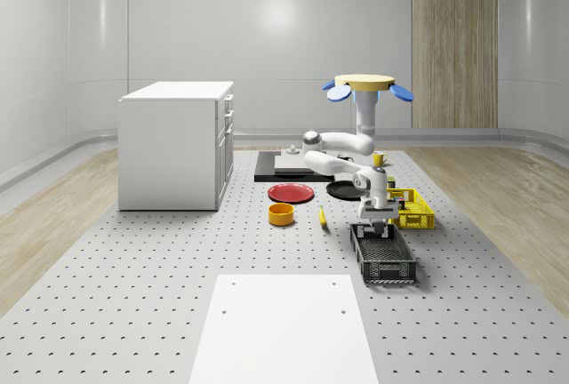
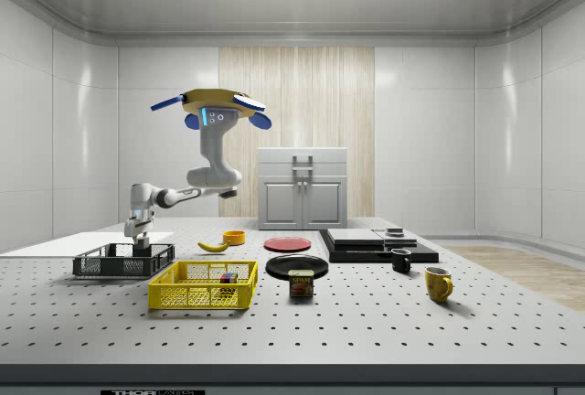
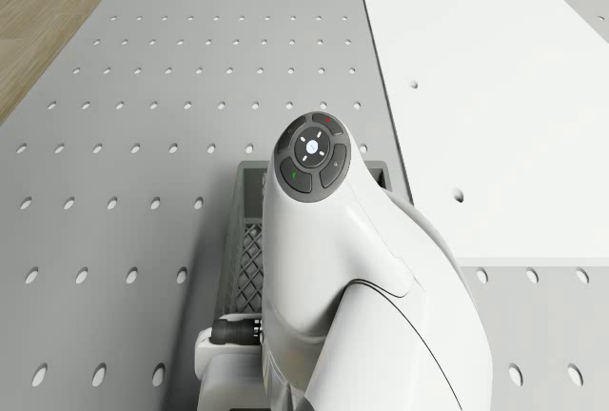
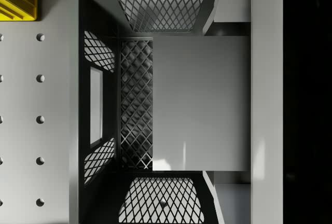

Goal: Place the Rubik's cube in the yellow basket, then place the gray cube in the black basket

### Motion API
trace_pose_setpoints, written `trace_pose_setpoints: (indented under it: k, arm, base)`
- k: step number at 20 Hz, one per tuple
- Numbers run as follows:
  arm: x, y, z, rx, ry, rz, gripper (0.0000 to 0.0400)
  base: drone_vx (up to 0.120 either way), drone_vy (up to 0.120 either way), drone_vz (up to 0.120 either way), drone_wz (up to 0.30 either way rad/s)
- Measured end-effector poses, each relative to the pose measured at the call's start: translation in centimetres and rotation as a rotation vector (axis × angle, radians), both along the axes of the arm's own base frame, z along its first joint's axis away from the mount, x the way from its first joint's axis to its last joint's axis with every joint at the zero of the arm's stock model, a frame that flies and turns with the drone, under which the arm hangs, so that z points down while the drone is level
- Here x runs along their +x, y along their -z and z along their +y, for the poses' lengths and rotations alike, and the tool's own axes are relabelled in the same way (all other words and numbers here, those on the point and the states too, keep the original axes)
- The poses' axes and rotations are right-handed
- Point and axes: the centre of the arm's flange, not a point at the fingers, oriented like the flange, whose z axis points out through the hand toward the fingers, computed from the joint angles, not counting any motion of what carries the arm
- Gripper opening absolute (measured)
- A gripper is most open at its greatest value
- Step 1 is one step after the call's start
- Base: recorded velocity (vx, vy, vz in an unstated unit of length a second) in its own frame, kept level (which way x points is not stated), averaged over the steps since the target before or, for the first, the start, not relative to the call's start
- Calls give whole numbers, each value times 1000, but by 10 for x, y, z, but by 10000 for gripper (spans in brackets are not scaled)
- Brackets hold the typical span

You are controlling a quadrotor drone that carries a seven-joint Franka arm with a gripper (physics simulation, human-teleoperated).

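The drone hovers behind the black basket, its arm bent down toward it. My gripper points straight down at the basket's far end, at rim height in the side view. In the wrist view the gray cube sits between my fingers, which press on two opposite faces, above the basket's mesh floor. The Rubik's cube lies inside the yellow basket, which stands beside the black basket.
A banana, an orange bowl, a red plate and a black plate lie nearby. A white cabinet stands at the whole-scene view's left. A white sheet lies in front. A can and mugs stand nearby.
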Motion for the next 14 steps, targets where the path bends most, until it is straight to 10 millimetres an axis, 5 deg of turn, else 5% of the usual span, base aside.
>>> trace_pose_setpoints:
  k: [14]
  arm:
    - [0,-57,0,0,0,0,251]
  base:
    - [0,0,0,0]
